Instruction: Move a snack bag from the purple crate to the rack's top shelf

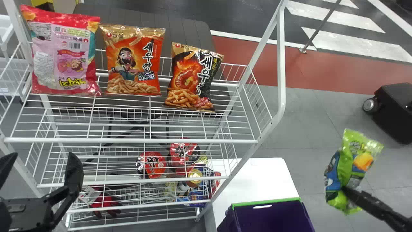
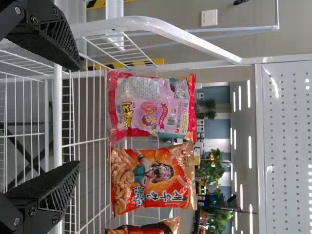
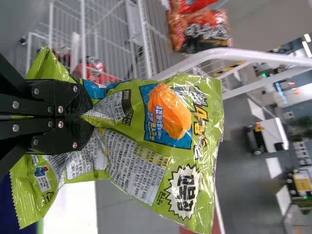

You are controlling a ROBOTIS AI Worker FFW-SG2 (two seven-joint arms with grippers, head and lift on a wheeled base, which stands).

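Observation:
At the right of the head view, my right gripper (image 1: 349,193) holds a green snack bag (image 1: 352,164) in the air, to the right of the rack and the purple crate (image 1: 270,216). In the right wrist view the right gripper (image 3: 87,117) is shut on the lower part of the green bag (image 3: 195,136), pinching it narrow. My left gripper (image 1: 42,174) stands open and empty before the rack's left part; in the left wrist view the left gripper (image 2: 78,117) has its fingers wide apart. Three snack bags stand on the rack's top shelf (image 1: 135,140), toward its back.
Lower shelves hold red-lidded cups (image 1: 154,165) and smaller packets. A white table (image 1: 257,177) stands behind the crate. The rack's white side post (image 1: 281,64) rises between the top shelf and the held bag. A black case (image 1: 392,109) is at the far right.

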